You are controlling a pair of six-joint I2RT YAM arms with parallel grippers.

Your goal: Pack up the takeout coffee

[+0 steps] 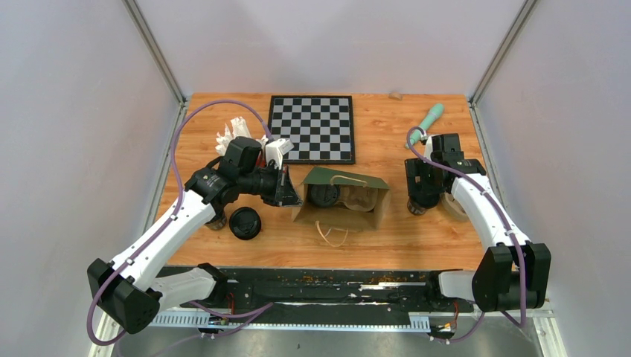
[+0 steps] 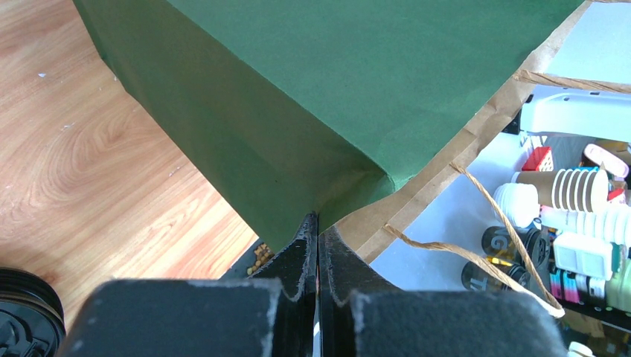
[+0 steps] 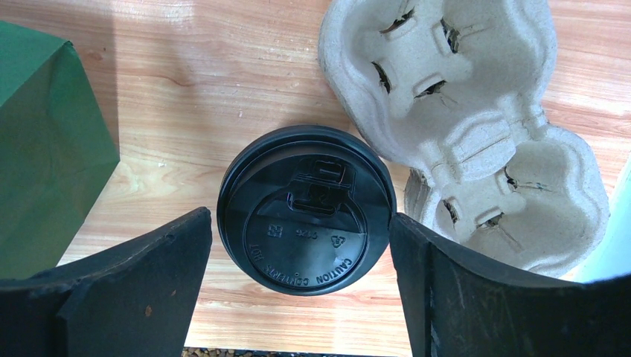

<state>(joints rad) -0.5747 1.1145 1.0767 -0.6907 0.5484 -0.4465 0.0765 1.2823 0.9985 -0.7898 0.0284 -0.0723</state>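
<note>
The wooden table [image 1: 417, 238] carries one chessboard [image 1: 311, 128], one green paper bag [image 1: 335, 178], two pulp carriers [image 3: 461, 119] and three lidded coffee cups: one inside the bag [image 1: 325, 195], one beside the left arm [image 1: 245, 222], one by the carrier [image 3: 306, 210] outside the bag. The left gripper [image 2: 318, 245] is pinched tight on the bag's rim, while the right gripper [image 3: 298, 245] stands wide on either side of that third cup. Only the right wrist view shows that outside carrier plainly.

Overhead view looks down — both wrist views close, sharing the bag [image 2: 298, 82].
</note>
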